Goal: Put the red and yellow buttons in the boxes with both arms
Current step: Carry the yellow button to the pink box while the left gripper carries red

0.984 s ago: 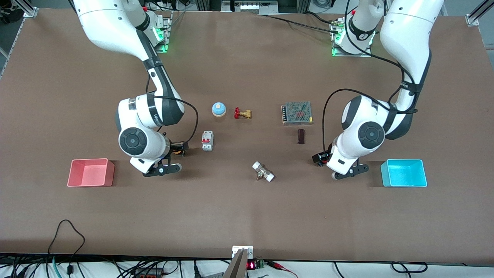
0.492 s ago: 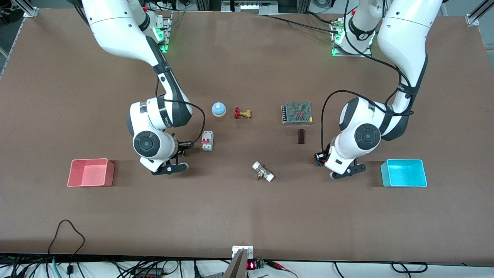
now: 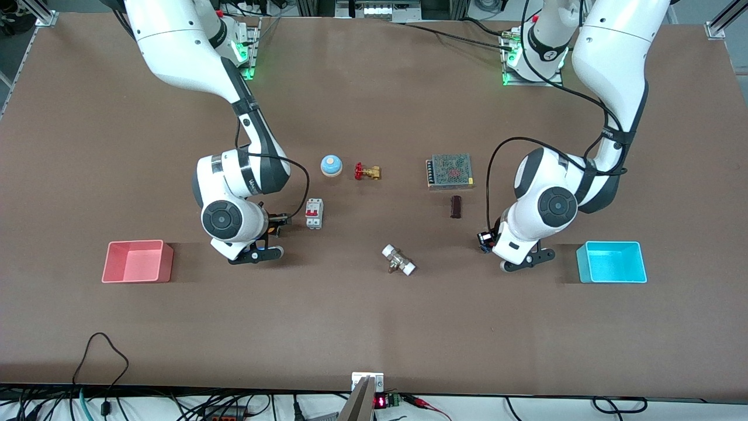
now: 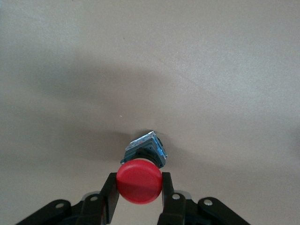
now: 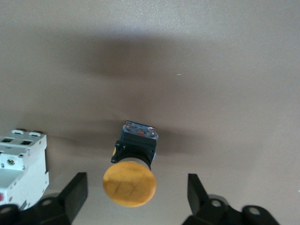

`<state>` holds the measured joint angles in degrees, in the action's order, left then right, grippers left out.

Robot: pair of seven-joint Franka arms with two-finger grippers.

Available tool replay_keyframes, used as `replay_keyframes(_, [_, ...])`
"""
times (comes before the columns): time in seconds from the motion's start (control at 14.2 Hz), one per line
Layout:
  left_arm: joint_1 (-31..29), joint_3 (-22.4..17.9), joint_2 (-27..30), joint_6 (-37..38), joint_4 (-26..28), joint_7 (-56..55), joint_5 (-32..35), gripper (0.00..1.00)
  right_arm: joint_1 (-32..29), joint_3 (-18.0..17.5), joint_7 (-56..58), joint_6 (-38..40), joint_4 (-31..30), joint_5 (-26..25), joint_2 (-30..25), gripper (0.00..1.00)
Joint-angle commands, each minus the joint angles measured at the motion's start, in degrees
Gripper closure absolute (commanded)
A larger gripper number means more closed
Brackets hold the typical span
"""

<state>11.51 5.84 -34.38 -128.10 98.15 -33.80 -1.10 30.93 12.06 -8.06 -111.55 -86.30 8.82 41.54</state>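
Note:
My left gripper [image 3: 484,239] is low over the table, beside the cyan box [image 3: 612,279], toward the table's middle. In the left wrist view my left gripper [image 4: 139,187] is shut on the round cap of the red button [image 4: 139,180], whose dark body points down at the table. My right gripper [image 3: 278,224] is low between the pink-red box [image 3: 138,279] and a white circuit breaker [image 3: 314,213]. In the right wrist view my right gripper [image 5: 137,187] is open wide, with the yellow button [image 5: 130,184] between the fingers and touching neither. The arm hides that button in the front view.
A blue bell [image 3: 331,165] and a red-handled brass valve [image 3: 367,172] lie mid-table. A metal mesh power supply [image 3: 449,171], a small dark block [image 3: 456,206] and a white-ended fitting [image 3: 398,260] lie between the arms. The breaker [image 5: 21,164] is close beside my right gripper.
My right arm has shifted toward the circuit breaker. My left arm has shifted slightly, and its gripper has just closed on the red button.

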Motion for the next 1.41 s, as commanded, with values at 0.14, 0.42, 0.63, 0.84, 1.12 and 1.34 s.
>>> replay_keyframes(0.14, [-1.1,-1.7,3.2,1.0,-0.4,1.6,0.9,0.71,-0.1,0.2,-0.6,-0.9,0.2,0.9,0.1,0.42])
replay_keyframes(0.42, [-5.1,-2.5,4.7,4.4,-2.1,9.3,1.0,0.71,0.0,0.2,-0.6,-1.2,0.6,0.8,-0.1,0.65])
replay_keyframes(0.63, [-8.8,-2.6,5.2,5.8,-3.2,15.8,0.9,0.71,-0.3,0.7,-0.7,-1.1,1.0,0.7,-1.4,0.68])
replay_keyframes(0.84, [-12.5,-2.6,5.5,5.8,-3.3,22.8,0.9,0.71,-0.6,3.3,0.0,-0.4,1.0,0.6,-5.1,0.69])
replay_keyframes(1.12, [-17.0,-2.6,5.5,5.9,-4.5,30.8,0.9,0.71,-0.8,11.7,2.4,1.4,1.0,0.1,-7.4,0.70])
replay_keyframes(1.34, [-20.1,-2.7,5.4,5.8,-4.6,36.9,0.9,0.71,-2.2,17.7,8.5,1.8,1.0,0.1,-7.3,0.70])
